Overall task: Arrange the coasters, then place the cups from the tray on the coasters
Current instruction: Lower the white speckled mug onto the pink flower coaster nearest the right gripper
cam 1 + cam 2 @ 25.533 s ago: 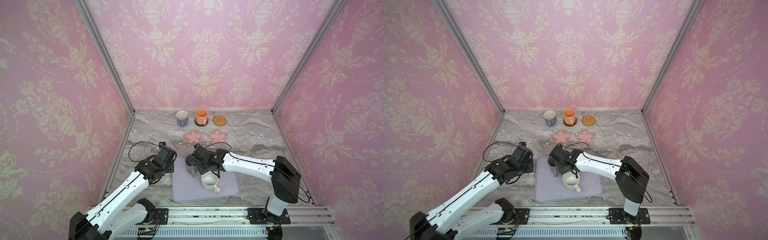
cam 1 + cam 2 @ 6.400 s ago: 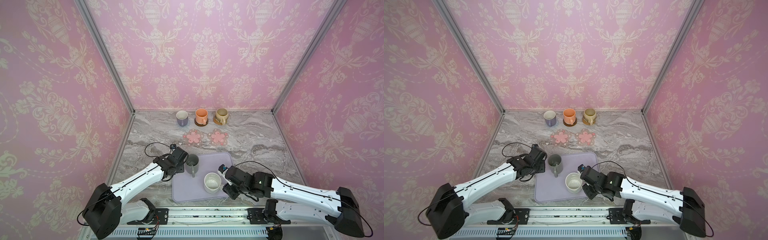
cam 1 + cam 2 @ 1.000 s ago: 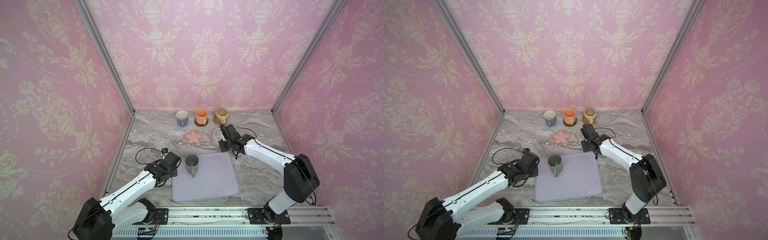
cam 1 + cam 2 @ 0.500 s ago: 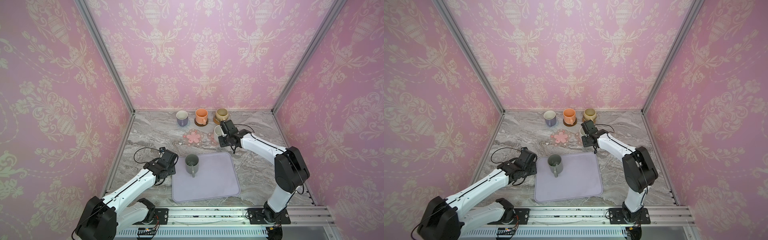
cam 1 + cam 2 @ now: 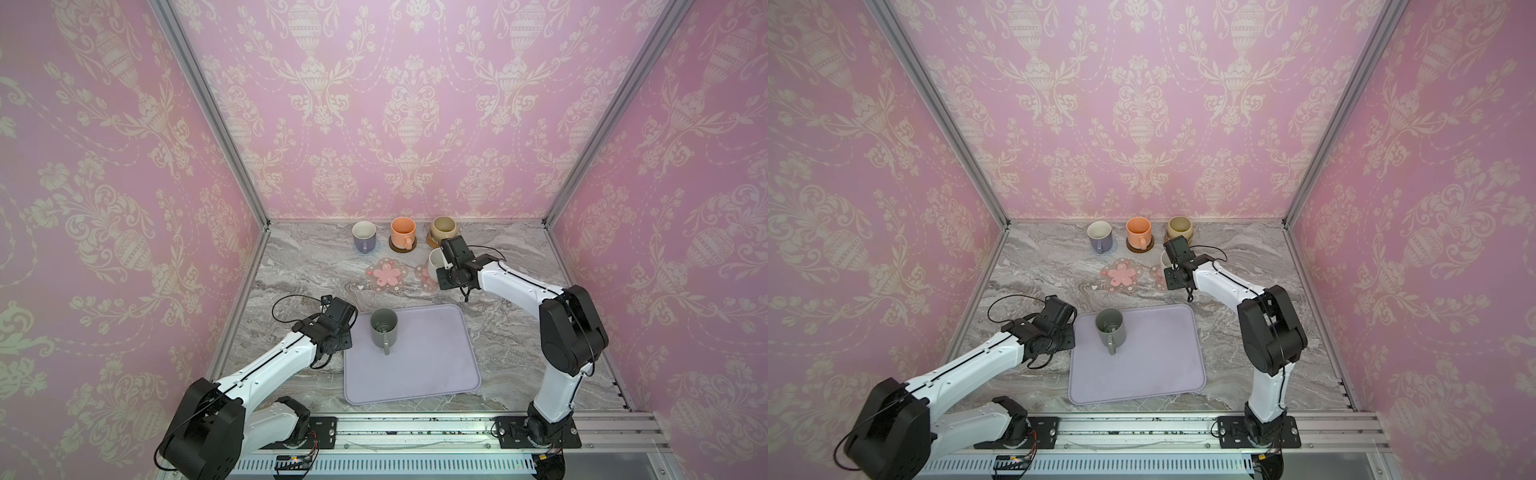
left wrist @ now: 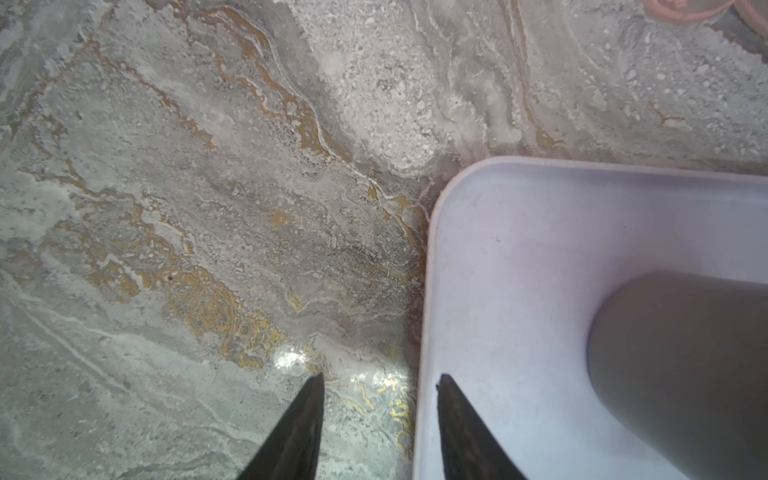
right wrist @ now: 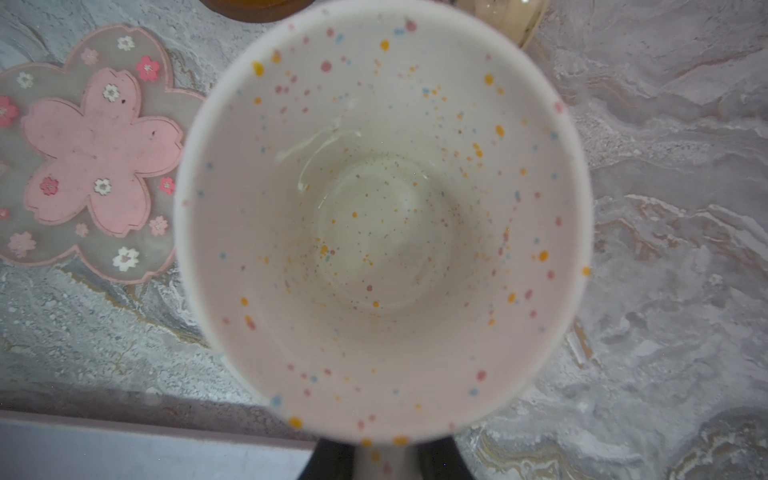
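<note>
My right gripper (image 7: 384, 459) is shut on the handle of the white speckled cup (image 7: 382, 208), which is upright over the right pink flower coaster (image 5: 424, 276). That coaster is mostly hidden, and I cannot tell whether the cup touches it. The other pink flower coaster (image 5: 385, 275) lies bare beside it. A dark grey cup (image 5: 383, 328) stands on the lavender tray (image 5: 428, 361). My left gripper (image 6: 378, 382) is open at the tray's far left corner, with one finger over the rim and one over the table.
Along the back wall stand a lavender cup (image 5: 364, 237) on a light blue coaster, an orange cup (image 5: 403, 233) on a dark brown disc, and a beige cup (image 5: 442, 229) on a rattan coaster. Pink walls close in the marble table (image 5: 311, 266).
The right arm has folded, and the speckled cup has moved from the tray toward the back wall, to over the right flower coaster. The left gripper has come down.
</note>
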`<action>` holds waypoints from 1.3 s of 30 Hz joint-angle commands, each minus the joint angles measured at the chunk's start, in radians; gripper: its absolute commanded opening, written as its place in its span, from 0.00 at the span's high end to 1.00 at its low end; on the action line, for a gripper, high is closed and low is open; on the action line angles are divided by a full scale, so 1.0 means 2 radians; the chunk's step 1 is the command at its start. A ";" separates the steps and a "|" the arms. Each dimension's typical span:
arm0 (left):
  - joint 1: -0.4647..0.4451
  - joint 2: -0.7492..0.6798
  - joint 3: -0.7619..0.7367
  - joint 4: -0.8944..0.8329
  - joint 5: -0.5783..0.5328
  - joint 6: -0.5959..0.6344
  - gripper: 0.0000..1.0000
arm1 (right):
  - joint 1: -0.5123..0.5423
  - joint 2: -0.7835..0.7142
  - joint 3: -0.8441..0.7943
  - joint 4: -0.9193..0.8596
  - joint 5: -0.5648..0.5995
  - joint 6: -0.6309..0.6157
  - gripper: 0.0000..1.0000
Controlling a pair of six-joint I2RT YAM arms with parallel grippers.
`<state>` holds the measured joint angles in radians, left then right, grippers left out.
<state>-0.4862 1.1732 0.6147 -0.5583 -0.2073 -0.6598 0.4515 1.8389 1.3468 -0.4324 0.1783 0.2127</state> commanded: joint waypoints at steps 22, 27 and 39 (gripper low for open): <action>0.005 -0.003 0.008 0.004 0.009 0.007 0.53 | -0.003 0.021 0.036 0.023 0.010 0.010 1.00; 0.005 -0.007 0.005 0.004 0.009 0.007 0.53 | -0.005 0.026 0.036 0.023 0.012 0.012 1.00; 0.005 -0.014 0.003 0.001 0.009 0.006 0.53 | -0.005 0.025 0.033 0.012 0.012 0.027 0.97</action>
<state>-0.4862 1.1584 0.6155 -0.5537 -0.2035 -0.6601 0.4465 1.9003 1.3716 -0.4324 0.1795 0.2367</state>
